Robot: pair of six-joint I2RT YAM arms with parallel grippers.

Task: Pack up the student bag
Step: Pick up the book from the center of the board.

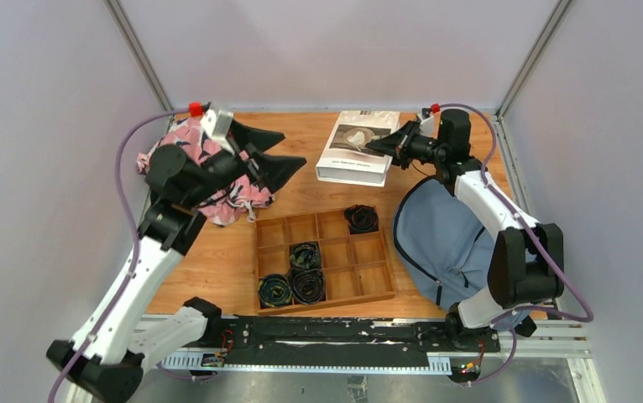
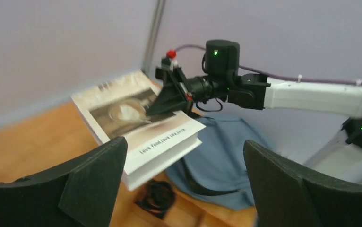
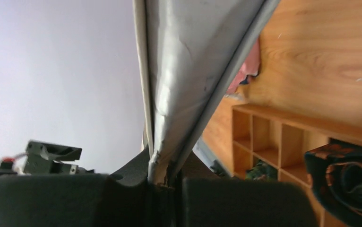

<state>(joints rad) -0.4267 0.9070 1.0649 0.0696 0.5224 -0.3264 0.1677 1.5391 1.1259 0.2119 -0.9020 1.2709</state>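
The slate-blue student bag [image 1: 444,243] lies flat on the right of the table, beside the wooden tray; it also shows in the left wrist view [image 2: 221,161]. My right gripper [image 1: 388,144] is shut on the right edge of a thick white book [image 1: 356,147] at the back of the table. In the right wrist view its fingers [image 3: 167,177] pinch the book's cover [image 3: 188,71]. My left gripper [image 1: 289,153] is open and empty, raised above the pink cloth [image 1: 209,172] and pointing at the book [image 2: 136,118].
A wooden compartment tray [image 1: 257,260] sits mid-table with several dark rolled items, one at its back right [image 1: 362,218]. The booth's walls and corner posts close in the back and sides. The right arm reaches over the bag.
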